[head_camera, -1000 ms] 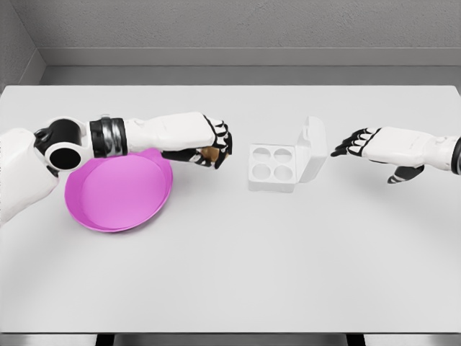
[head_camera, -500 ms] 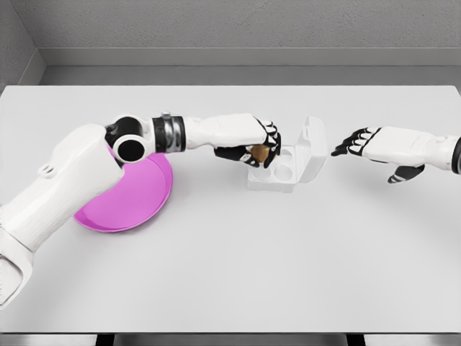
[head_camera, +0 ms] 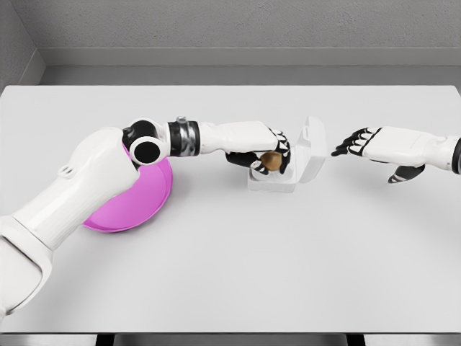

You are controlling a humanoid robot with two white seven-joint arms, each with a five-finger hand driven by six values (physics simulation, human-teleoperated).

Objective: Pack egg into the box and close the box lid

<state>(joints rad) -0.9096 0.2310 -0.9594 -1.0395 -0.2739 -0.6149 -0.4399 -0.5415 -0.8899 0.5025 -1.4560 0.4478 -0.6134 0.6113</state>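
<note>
Head view: left hand (head_camera: 265, 153) curled around the brown egg (head_camera: 271, 161), holding it over the white box (head_camera: 274, 177); which cup lies beneath cannot be told, the hand hides them. Lid (head_camera: 312, 149) stands upright at the box's right side. Right hand (head_camera: 361, 143) hangs near the lid, apart from it, fingers relaxed, holding nothing. Pink bowl (head_camera: 137, 202) sits on the tabletop (head_camera: 238, 267), partly under the left arm.

Left hand (head_camera: 263, 150) hides the box (head_camera: 302, 162) cups.
</note>
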